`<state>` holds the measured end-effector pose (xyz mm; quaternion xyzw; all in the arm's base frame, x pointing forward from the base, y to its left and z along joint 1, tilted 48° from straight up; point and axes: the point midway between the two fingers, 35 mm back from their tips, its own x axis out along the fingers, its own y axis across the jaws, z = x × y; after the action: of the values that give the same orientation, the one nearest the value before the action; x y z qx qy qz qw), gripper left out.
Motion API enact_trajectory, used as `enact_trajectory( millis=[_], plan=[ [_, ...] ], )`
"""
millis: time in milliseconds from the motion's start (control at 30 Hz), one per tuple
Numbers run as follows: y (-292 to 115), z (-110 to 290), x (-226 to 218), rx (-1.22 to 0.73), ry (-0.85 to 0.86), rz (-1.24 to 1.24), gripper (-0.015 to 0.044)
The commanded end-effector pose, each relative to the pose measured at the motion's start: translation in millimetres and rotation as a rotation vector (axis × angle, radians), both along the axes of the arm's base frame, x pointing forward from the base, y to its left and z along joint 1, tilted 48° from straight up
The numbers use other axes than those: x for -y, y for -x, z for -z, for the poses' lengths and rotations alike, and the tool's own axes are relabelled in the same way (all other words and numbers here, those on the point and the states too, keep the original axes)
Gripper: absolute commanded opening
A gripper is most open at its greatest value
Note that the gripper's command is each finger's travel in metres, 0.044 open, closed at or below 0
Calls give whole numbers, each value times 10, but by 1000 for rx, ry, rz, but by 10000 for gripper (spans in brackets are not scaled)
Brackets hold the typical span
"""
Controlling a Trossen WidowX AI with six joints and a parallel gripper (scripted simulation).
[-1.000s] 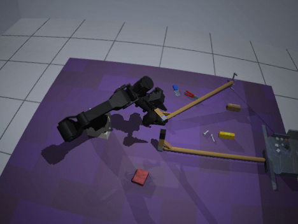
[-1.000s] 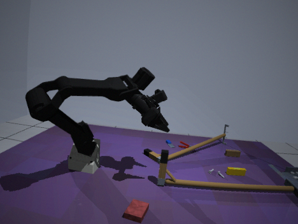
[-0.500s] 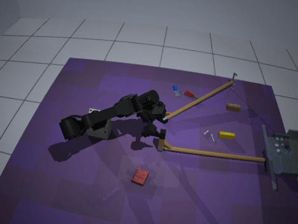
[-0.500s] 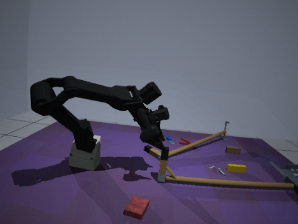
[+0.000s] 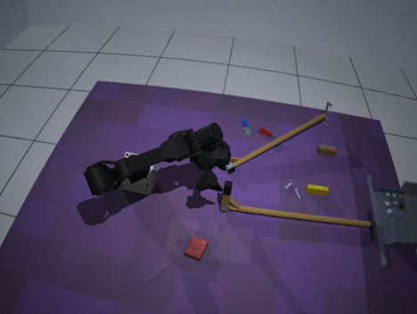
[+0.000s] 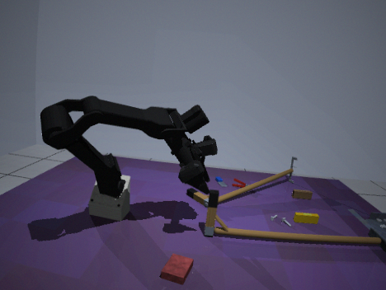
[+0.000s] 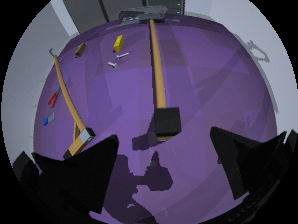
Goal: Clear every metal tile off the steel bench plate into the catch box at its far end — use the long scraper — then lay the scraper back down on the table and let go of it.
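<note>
The gripper [image 6: 200,183] hangs low over the purple table top [image 5: 111,276], pointed downward with its jaws spread wide and nothing between them. Just ahead of and below its fingertips stands the upright black grip [image 5: 227,187] of the long scraper [image 5: 298,216], close to the fingers but not touching them. In the wrist view that grip [image 7: 166,121] sits between the two dark fingers, a little beyond them, with the wooden shaft running straight away from the camera.

The scraper lies flat on the table, its shaft stretching away from the gripper to a broad blade that rests against the near edge of the steel bench plate [image 5: 392,210]. Several small metal tiles [image 5: 388,211] lie on that plate, well away from the gripper. The catch box [image 5: 411,187] lies beyond the plate.

A second long wooden tool [image 5: 281,140], ending in a small hook, lies beside the gripper, its near end just by the wrist and angling off to the far side. Between the two shafts are two small bolts [image 5: 292,189], a yellow block [image 5: 317,189] and a brown block [image 5: 327,150]. A blue-handled item [image 5: 246,126] and a red clip [image 5: 265,131] lie beyond the hooked tool. A red block [image 5: 196,247] lies behind and to the side of the gripper.
</note>
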<state>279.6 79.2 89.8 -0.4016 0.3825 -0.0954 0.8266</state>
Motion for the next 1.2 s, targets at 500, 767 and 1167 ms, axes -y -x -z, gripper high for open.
enact_trajectory(
  millis=[500,767,1167],
  plan=[
    [117,-165,-126,5,4,15,440],
    [102,-17,46,7,5,15,440],
    [35,65,104,4,2,16,440]
  ],
)
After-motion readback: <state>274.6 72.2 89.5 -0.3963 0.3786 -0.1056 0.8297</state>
